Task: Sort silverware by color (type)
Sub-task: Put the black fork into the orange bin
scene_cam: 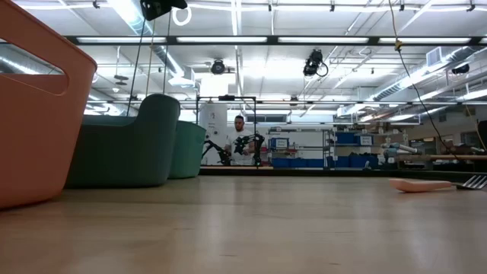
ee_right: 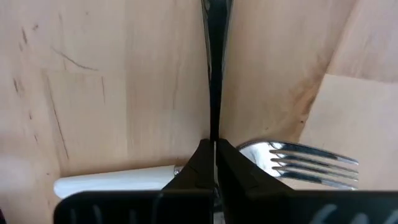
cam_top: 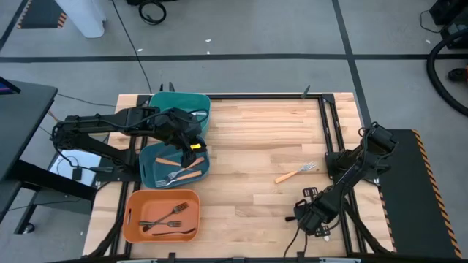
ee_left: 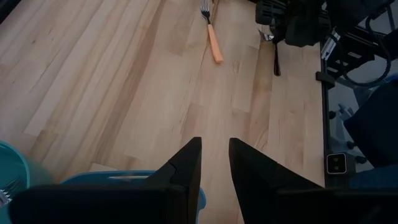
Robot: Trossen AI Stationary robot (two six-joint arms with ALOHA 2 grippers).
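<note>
Table: wood planks (cam_top: 248,146), with three bins on my left side.
Right claw (ee_right: 214,149): low at the near right part of the table, pinched tight on a black fork (ee_right: 213,74). I see its thin dark handle squeezed between my two fingers.
White fork (ee_right: 292,163): it lies right under my right claw, crossing below the black one and touching or almost touching it.
Doing it well: I think I should lift straight up and slow, so the white fork does not get dragged along.
Where it goes: I guess the orange bin (cam_top: 131,219), since dark forks lie in there already.
Left claw (ee_left: 214,168): it hangs over the blue bin (cam_top: 150,172), fingers a little apart, holding nothing.
Orange fork (cam_top: 295,173): alone on the table, near my right arm, not sorted yet.
Green bin (cam_top: 179,102): behind the blue one.
In the way: my left arm stretches over the bins, so my right arm may have to wait or go around it.
Far off: a person at the back of the room.
</note>
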